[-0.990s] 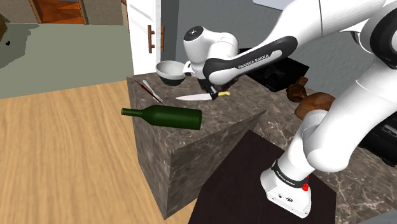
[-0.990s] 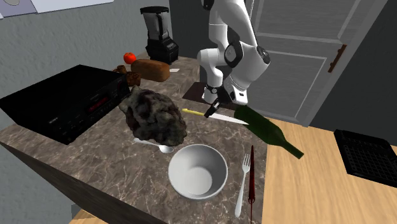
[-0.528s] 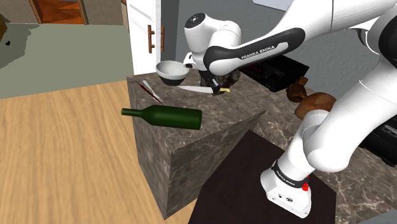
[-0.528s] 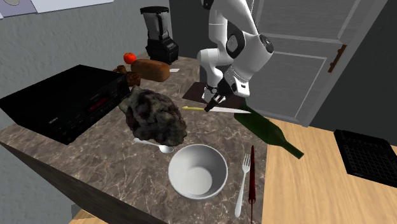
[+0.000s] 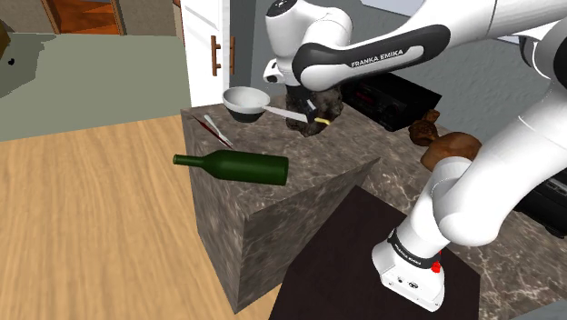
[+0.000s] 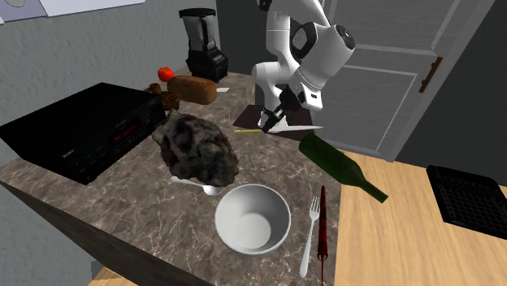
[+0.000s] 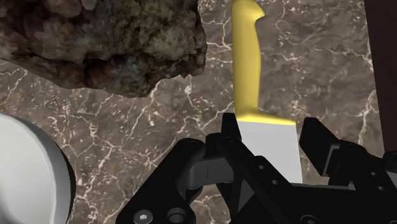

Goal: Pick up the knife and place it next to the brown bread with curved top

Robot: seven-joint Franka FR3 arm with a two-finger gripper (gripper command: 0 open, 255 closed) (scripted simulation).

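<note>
A home kitchen is showing itself here: a dark marbled counter (image 6: pixel 122 203) is carrying a white bowl (image 6: pixel 253 218), a fork (image 6: pixel 309 236), a green bottle (image 6: pixel 341 166) lying on its side and a black appliance (image 6: pixel 85 130), while a blender (image 6: pixel 201 41), a tomato (image 6: pixel 166 74) and a brown loaf (image 6: pixel 193 88) are sitting at its far end; a white panelled door (image 6: pixel 382 65) and a wooden floor (image 5: pixel 91 209) are bordering it

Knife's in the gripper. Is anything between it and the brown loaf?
Nothing stands directly between. In the second exterior view, bare counter runs from the knife to the loaf. The dark rocky lump sits just beside that route, near the yellow handle, so keep clear of it.
</note>
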